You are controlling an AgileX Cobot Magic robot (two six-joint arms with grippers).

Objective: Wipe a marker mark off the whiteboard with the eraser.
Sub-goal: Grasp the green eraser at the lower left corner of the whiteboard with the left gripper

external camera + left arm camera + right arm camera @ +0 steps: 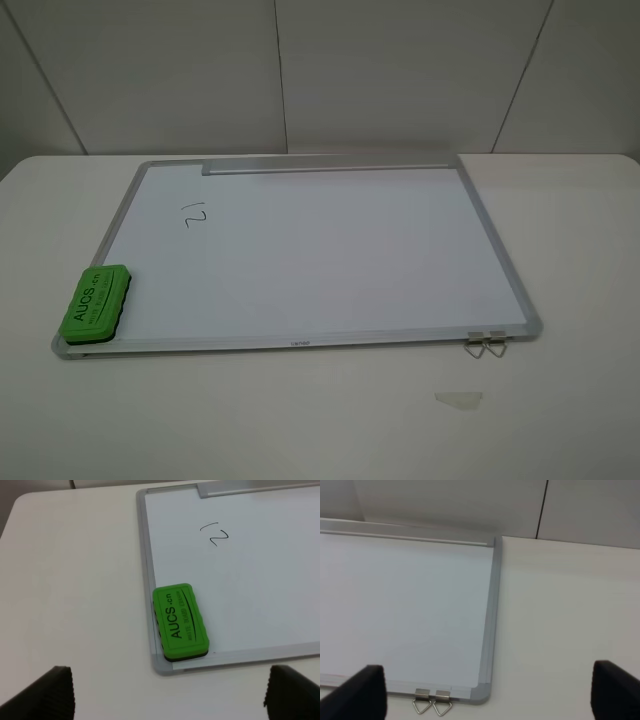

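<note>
Ribbed left fingers (52,692) apart, right fingers (362,692) apart, rounded green eraser (179,622) on metal-framed whiteboard (260,595)

Bright and even, with soft light from above. Thin, pale shadow under the eraser (96,309) and along the near frame of the whiteboard (330,260). Cool bluish white there, warmer on the table (300,420). A bit grainy in the high view. Dark, fuzzy fingertips (50,692) of the left gripper (169,694) and the right gripper (490,692).
</note>
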